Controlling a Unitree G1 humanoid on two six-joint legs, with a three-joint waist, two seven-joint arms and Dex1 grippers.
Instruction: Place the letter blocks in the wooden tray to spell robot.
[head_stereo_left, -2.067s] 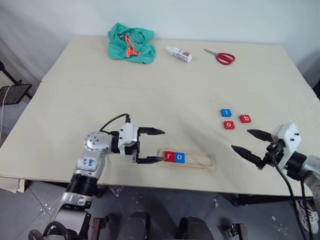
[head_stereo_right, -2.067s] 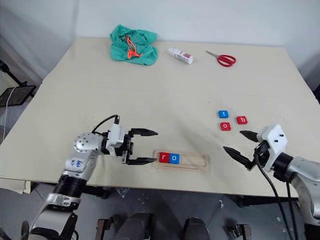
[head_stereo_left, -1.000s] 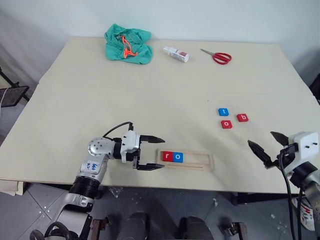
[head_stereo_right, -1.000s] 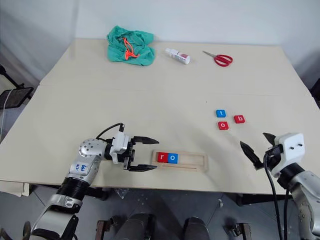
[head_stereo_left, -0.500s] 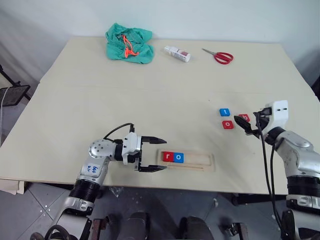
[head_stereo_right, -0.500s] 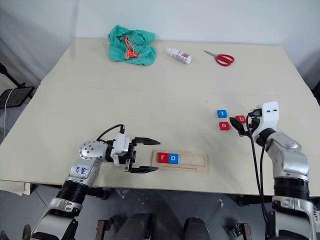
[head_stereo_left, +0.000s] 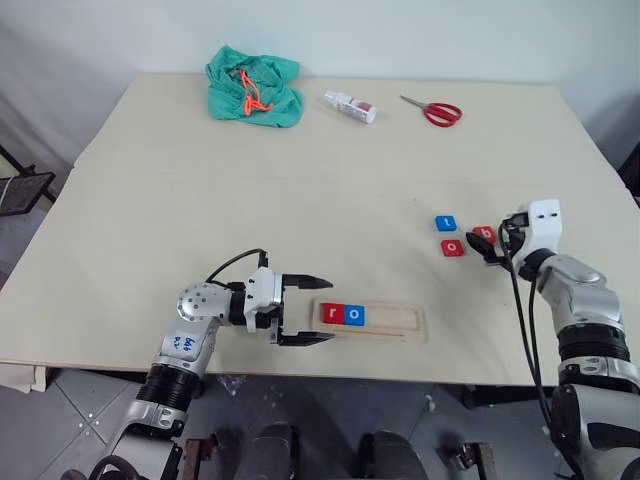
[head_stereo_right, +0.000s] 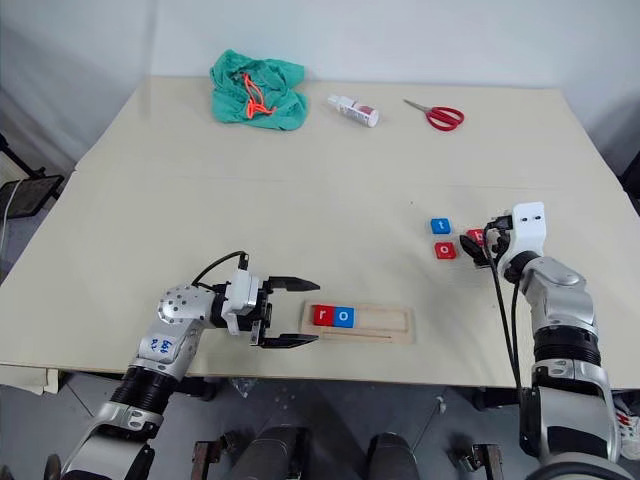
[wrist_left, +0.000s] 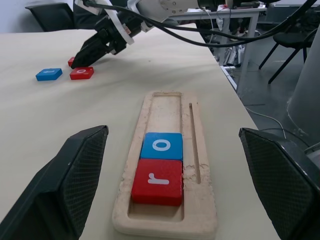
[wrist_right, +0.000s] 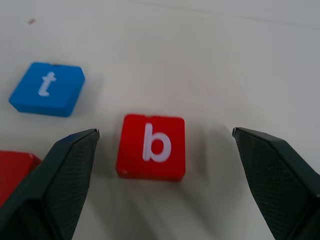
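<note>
The wooden tray (head_stereo_left: 395, 325) lies near the table's front edge. A red r block (head_stereo_left: 333, 313) and a blue o block (head_stereo_left: 354, 315) sit side by side at its left end. My left gripper (head_stereo_left: 326, 310) hovers open just left of the tray, pointing along it. To the right on the table lie a blue t block (head_stereo_left: 446, 223), a red o block (head_stereo_left: 452, 247) and a red b block (wrist_right: 151, 146). My right gripper (wrist_right: 165, 132) is open, low over the table, with a finger on each side of the b block and not touching it.
A crumpled green cloth (head_stereo_left: 252, 88), a small white bottle (head_stereo_left: 350, 104) and red-handled scissors (head_stereo_left: 432, 111) lie along the table's far edge. The tray's right part holds no blocks.
My right gripper has moved forward from the table's near right edge to the red b block, staying open. The left gripper has kept its place by the tray.
</note>
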